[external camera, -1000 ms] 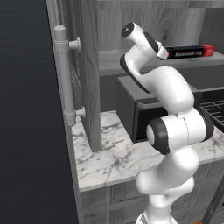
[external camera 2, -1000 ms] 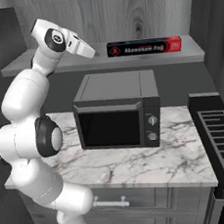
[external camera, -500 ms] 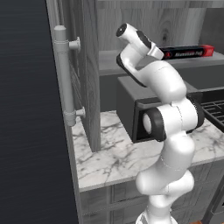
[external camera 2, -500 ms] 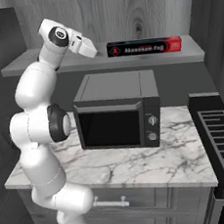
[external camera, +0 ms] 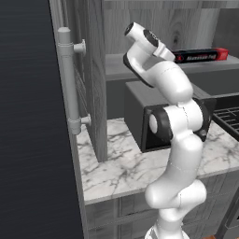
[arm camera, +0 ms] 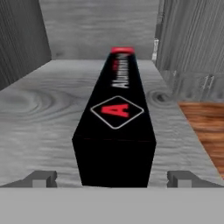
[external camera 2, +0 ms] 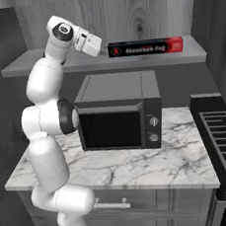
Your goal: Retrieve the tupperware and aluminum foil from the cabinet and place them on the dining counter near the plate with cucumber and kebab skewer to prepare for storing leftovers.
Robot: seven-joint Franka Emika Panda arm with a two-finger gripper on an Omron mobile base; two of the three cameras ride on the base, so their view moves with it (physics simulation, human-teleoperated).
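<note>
My gripper (arm camera: 112, 178): wide open, one fingertip (arm camera: 41, 178) on each side of the near end of the aluminum foil (arm camera: 116, 113), not touching it; nothing held.
Aluminum foil: lies flat on the cabinet's inner shelf (external camera 2: 129, 59), long side running straight away from my hand; its black top shows a red letter in a diamond and white lettering, with a red end at the far side.
My arm (external camera: 172, 140): reaches up from in front of the desk (external camera 2: 140, 164) to shelf height, hand at the foil's end.
Cabinet (external camera: 91, 74): door stands open beside the shelf, metal handle (external camera: 69, 84) facing out.
Microwave (external camera 2: 120, 111): sits on the marble desk directly below the foil's shelf.
Stove (external camera 2: 222, 142): just beside the microwave, at the desk's end.
</note>
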